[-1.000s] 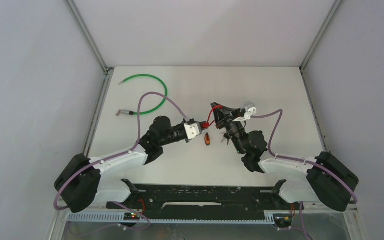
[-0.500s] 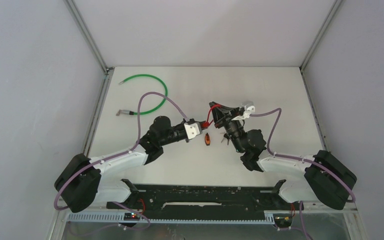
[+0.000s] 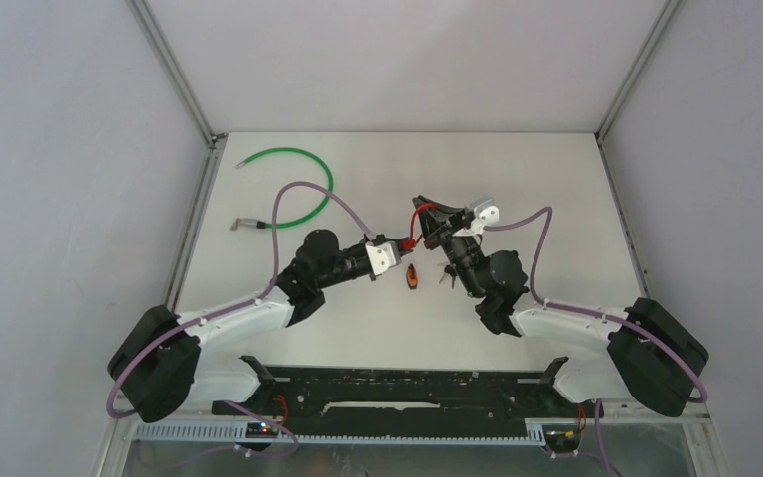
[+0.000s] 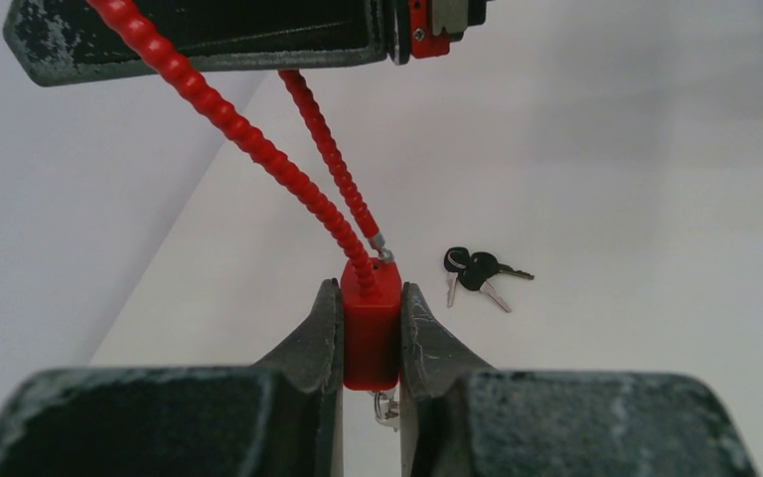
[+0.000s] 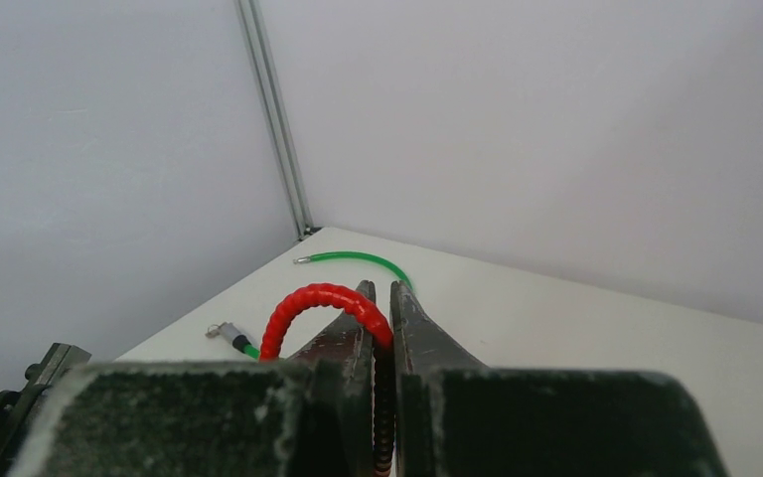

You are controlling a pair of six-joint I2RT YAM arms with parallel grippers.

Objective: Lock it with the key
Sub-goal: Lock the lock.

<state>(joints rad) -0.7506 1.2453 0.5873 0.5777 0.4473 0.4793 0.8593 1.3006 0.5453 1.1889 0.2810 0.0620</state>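
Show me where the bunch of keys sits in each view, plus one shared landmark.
Top external: bunch of keys near centre, just left of the right arm.
Left wrist: bunch of keys right of the red lock body.
Right wrist: not in it.
Shared landmark: the red cable, in all three.

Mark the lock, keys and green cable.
lock [image 4: 371, 328], left wrist view, red body.
keys [image 4: 469, 266], left wrist view, black heads.
green cable [image 3: 288, 150], top view, top of its arc.

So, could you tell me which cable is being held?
The red cable, pinched by the right gripper, its lock body in the left gripper; the green cable lies untouched, far left.
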